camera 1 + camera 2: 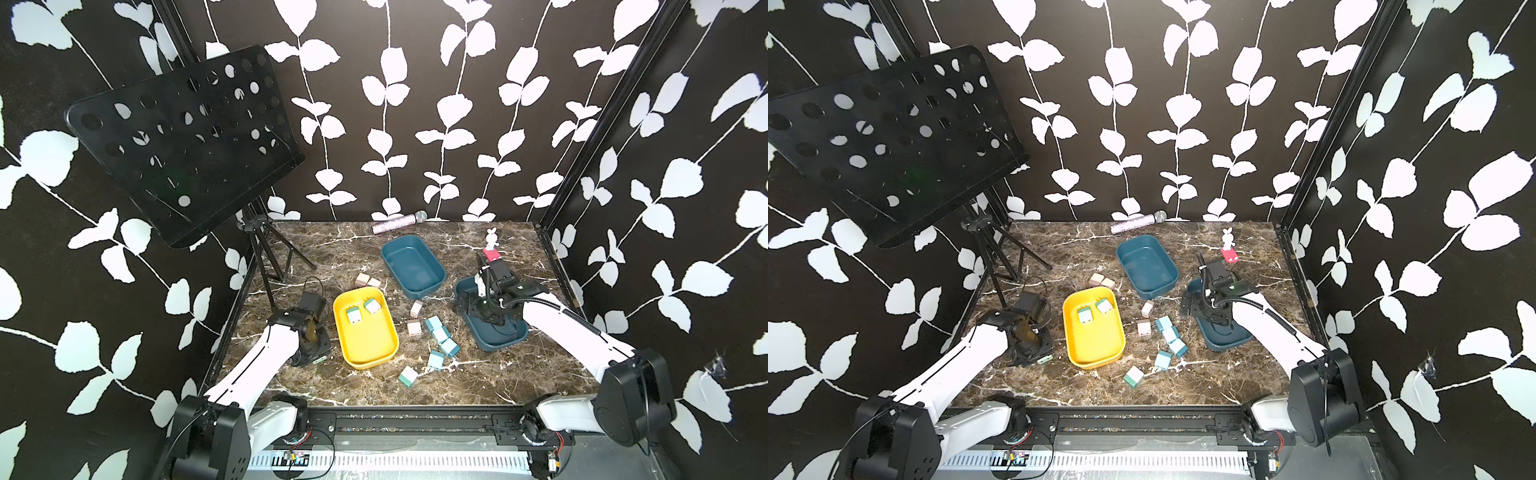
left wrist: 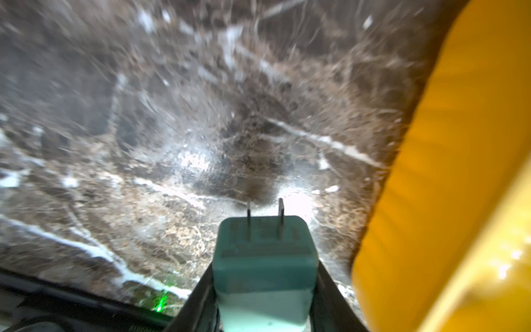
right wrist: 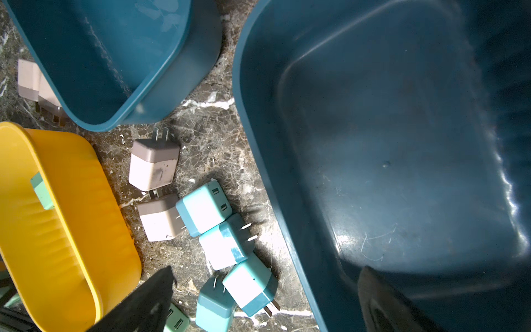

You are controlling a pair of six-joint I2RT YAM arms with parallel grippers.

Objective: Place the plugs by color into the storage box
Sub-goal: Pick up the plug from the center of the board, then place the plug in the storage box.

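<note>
Presently, left gripper (image 2: pixel 263 287) pinched on a mint plug (image 2: pixel 263 250), prongs forward; yellow tray (image 1: pixel 370 345) sits at its three o'clock, holding two mint plugs (image 1: pixel 354 314), so we judge colour-matching drop next. Right gripper (image 3: pixel 267 284) spread wide, empty, over near blue tray (image 3: pixel 402 172).

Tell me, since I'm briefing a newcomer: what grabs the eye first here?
The bright yellow tray left of centre, holding two mint plugs, with a black perforated music stand looming over the far left corner. Beside the tray, the left gripper is shut on another mint plug.
</note>
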